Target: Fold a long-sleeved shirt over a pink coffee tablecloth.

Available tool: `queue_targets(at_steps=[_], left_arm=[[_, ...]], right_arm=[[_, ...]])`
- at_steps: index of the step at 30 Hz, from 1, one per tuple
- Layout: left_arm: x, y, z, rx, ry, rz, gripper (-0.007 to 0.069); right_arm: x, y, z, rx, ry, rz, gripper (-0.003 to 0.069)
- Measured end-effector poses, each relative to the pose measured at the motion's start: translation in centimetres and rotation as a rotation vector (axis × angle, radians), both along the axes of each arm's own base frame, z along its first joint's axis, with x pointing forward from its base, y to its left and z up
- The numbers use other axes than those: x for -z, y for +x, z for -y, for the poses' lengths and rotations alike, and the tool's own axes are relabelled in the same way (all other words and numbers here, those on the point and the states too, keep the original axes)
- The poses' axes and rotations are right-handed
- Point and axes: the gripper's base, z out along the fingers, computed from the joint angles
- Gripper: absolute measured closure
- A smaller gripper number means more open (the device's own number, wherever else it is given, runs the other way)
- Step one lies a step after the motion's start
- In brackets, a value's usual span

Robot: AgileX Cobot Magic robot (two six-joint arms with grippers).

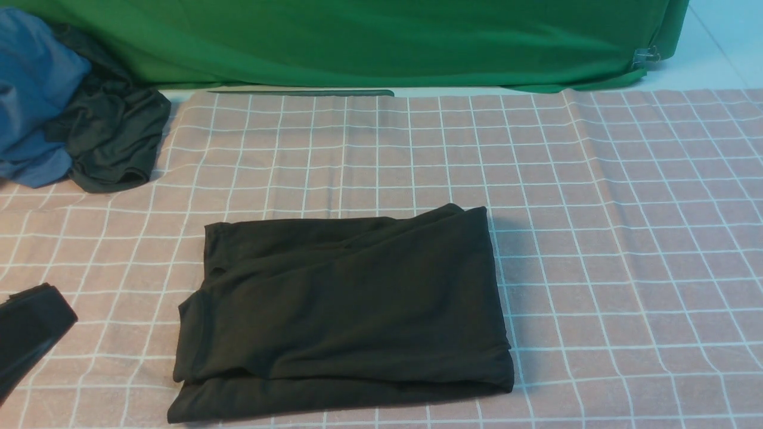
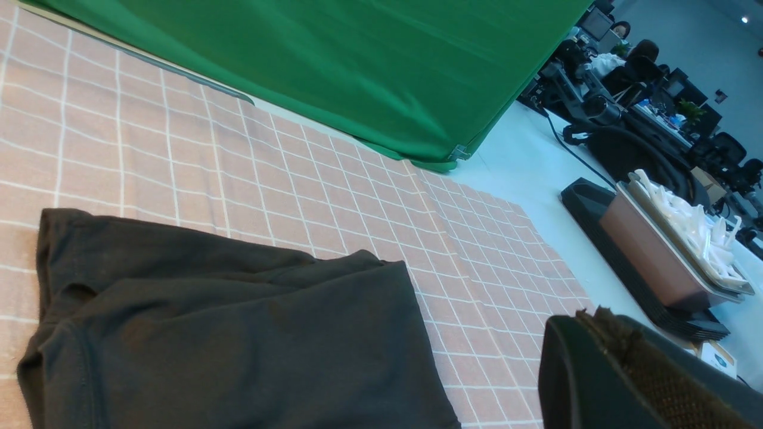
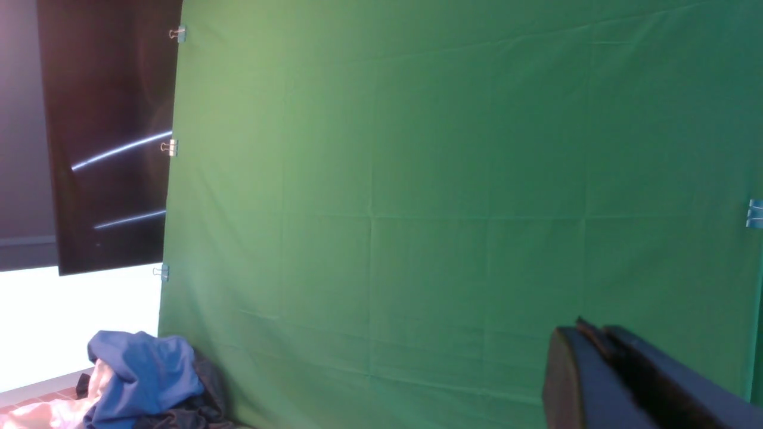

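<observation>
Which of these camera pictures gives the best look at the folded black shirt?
The front view: the whole long-sleeved shirt shows there, folded into a rough rectangle on the pink coffee tablecloth. The left wrist view catches only part of it, cut off at the picture's edge. The right wrist view shows none of it, mostly the green cloth.

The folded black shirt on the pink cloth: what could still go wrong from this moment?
1. The long-sleeved shirt is folded unevenly: its bottom layer sticks out at the near left corner, so the stack may slide open if nudged.
2. The left gripper, shut, is well above the table, left of the shirt; if it came down too low, a sideways move could drag the pink tablecloth and wrinkle it.
3. The pile of other garments lies on the cloth's far left edge and could be caught.
</observation>
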Motion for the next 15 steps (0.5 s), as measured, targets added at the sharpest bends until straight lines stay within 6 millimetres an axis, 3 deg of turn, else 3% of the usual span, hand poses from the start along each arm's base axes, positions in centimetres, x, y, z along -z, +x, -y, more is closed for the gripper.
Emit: queue_targets(at_steps=[7,11,12,15], left_arm=[[1.2,1.0,-0.5,-0.103,0.128,0.073,0.0610],[4.5,2.5,-1.1,-0.265,0.173,0.073,0.0610],[6.6,3.1,-1.5,-0.329,0.183,0.053,0.0610],[10.3,3.4,-2.2,-0.413,0.225,0.011,0.0610]], right_arm=[[0.0,0.0,0.0,0.000,0.001,0.000,0.0581],[0.0,0.0,0.0,0.000,0.001,0.000,0.0570],[0.0,0.0,0.0,0.000,0.001,0.000,0.0568],[0.0,0.0,0.0,0.000,0.001,0.000,0.0566]])
